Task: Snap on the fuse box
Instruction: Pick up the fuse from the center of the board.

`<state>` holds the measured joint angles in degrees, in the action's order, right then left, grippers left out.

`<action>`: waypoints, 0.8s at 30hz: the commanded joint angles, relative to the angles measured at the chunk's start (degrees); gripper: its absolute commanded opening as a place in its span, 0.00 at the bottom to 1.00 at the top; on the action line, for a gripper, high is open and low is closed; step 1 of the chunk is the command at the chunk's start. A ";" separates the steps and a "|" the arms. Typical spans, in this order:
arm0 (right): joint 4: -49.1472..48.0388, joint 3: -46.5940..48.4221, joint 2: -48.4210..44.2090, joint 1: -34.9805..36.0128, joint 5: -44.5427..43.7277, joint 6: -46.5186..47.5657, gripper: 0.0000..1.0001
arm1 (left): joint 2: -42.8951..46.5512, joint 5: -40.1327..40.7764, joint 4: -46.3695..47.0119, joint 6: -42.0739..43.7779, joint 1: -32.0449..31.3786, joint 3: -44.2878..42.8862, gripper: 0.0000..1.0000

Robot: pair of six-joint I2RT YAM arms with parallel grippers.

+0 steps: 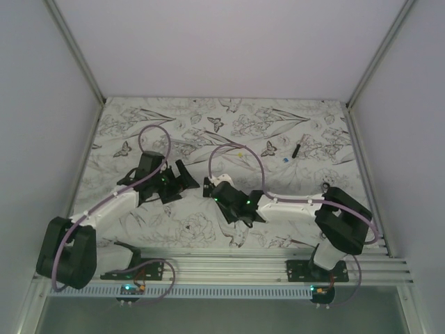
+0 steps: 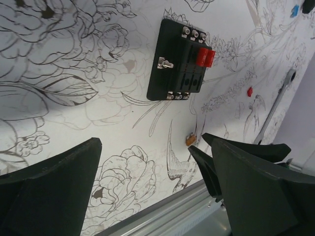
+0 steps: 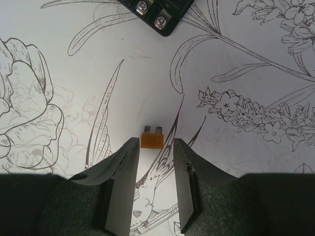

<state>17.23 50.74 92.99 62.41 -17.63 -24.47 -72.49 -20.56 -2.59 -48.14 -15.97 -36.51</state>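
Note:
The fuse box (image 2: 177, 61) is a black square box lying flat on the flowered cloth, with two red fuses in its face. One corner of it shows at the top of the right wrist view (image 3: 157, 12), and it is the small dark shape in the top view (image 1: 207, 186). My left gripper (image 2: 155, 147) is open and empty, short of the box (image 1: 179, 179). My right gripper (image 3: 156, 142) is open and points down, its tips on either side of a loose orange fuse (image 3: 151, 139) on the cloth. It sits just near-right of the box (image 1: 235, 209).
Loose fuses lie on the cloth: orange (image 2: 191, 140), red (image 2: 250, 91) and blue (image 2: 294, 10), the blue one also in the top view (image 1: 287, 158). A thin black bar (image 1: 297, 149) lies at the back right. A metal rail (image 1: 229, 261) runs along the near edge.

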 commanded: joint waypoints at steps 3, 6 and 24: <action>3.99 3.35 2.73 0.38 0.63 -1.59 0.40 | 4.75 4.41 -4.30 2.08 1.30 1.60 1.00; 4.61 4.06 3.86 0.34 0.75 -1.64 0.40 | 5.42 4.61 -4.46 2.17 1.45 1.79 1.00; 8.64 4.62 4.33 -2.95 7.97 -0.55 0.38 | 4.49 2.62 -4.51 2.52 1.49 1.14 1.00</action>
<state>22.76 54.87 97.32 60.16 -11.92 -25.54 -67.77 -16.86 -6.00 -46.65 -14.90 -35.62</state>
